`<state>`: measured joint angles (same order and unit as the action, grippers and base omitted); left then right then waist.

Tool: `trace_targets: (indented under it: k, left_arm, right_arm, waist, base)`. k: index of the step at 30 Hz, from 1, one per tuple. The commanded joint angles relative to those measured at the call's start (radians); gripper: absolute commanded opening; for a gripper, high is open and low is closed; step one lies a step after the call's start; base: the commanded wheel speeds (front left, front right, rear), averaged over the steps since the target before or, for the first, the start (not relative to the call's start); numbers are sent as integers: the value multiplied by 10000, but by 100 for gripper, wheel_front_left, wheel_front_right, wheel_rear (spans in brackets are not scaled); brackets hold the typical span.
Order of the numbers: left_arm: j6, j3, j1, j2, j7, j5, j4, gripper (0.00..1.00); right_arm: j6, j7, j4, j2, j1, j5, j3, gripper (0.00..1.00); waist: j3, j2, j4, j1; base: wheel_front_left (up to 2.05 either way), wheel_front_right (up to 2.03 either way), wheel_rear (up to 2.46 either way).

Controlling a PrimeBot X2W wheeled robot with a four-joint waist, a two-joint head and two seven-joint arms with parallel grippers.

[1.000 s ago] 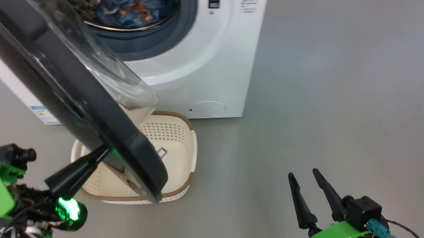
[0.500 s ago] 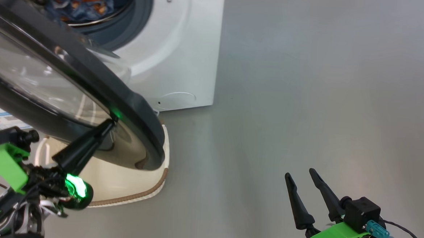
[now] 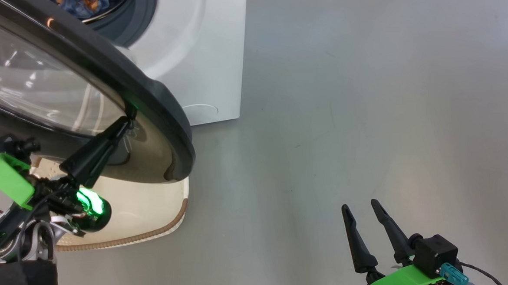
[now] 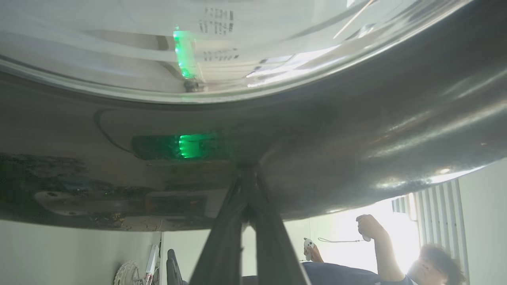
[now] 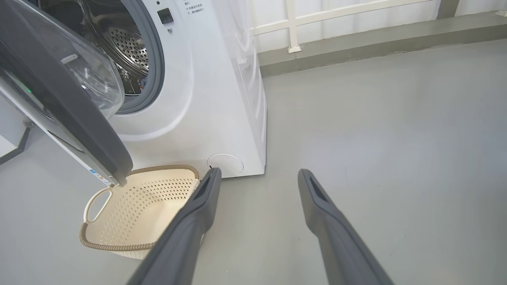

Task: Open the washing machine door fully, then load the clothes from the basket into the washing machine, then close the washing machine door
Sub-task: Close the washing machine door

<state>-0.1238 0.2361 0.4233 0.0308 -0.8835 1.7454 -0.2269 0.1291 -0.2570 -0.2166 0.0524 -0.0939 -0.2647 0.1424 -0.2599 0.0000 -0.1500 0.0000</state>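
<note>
Head view | left hand (image 3: pixel 126 123) closed, touching washing machine door (image 3: pixel 156 95) rim | right hand (image 3: pixel 360 204) spread, empty

Bright, even light all round, soft like daylight. Grey floor (image 3: pixel 369 100) carries only faint shadows. The door (image 3: pixel 160 107) has white glare streaks across its glass. Green lamp (image 3: pixel 89 202) glows and mirrors on the glossy black rim in the left wrist view. Behind the person (image 4: pixel 382 253) there, backlight blown out white. Right wrist view bows at the edges; right gripper (image 5: pixel 259 171) goes soft near the bottom edge.
</note>
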Motion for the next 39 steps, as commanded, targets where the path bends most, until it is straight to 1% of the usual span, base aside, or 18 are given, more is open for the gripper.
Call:
trace_targets:
  k: [1,6,10,17,26,30,31,32,33,39]
  left_arm:
    - [-67,256,197,197,65,-101,212,0]
    - [-68,231,-22,196,297,53,189,0]
    - [-68,244,-352,196,697,130,216,0]
    - [-68,202,-948,195,1293,254,324,0]
    - [-68,37,-1828,195,2289,567,591,0]
    - [-69,165,-2171,195,2974,492,692,0]
    - [-69,209,-2227,195,3181,448,712,26]
    - [-69,224,-2286,195,3342,481,700,57]
    - [-69,238,-2343,195,3471,512,689,100]
    - [-69,397,-2722,195,4036,503,777,100]
  right_arm:
    - [16,-48,253,-22,35,-133,173,100]
    - [16,-48,173,-22,43,-101,138,100]
    - [16,-48,47,-22,9,-40,95,100]
    - [16,-48,-167,-22,50,-42,74,100]
    - [16,-48,-343,-22,283,-110,-29,100]
    - [16,-48,-369,-22,287,-105,-36,100]
    - [16,-48,-376,-22,287,-106,-41,100]
    - [16,-48,-386,-22,290,-104,-48,100]
    - [16,-48,-395,-22,295,-104,-50,100]
    - [16,-48,-441,-22,297,-109,-55,100]
  waist:
    - [33,0,62,0]
    - [242,0,329,0]
    - [531,0,632,0]
    - [1032,0,878,0]
    - [1584,0,1201,0]
    - [1690,0,1287,0]
    - [1711,0,1310,0]
    - [1733,0,1335,0]
    - [1752,0,1356,0]
    - [1840,0,1476,0]
  base:
    - [0,0,0]
    - [0,0,0]
    - [0,0,0]
    - [0,0,0]
    - [0,0,0]
    - [0,0,0]
    - [0,0,0]
    - [0,0,0]
    - [0,0,0]
    - [0,0,0]
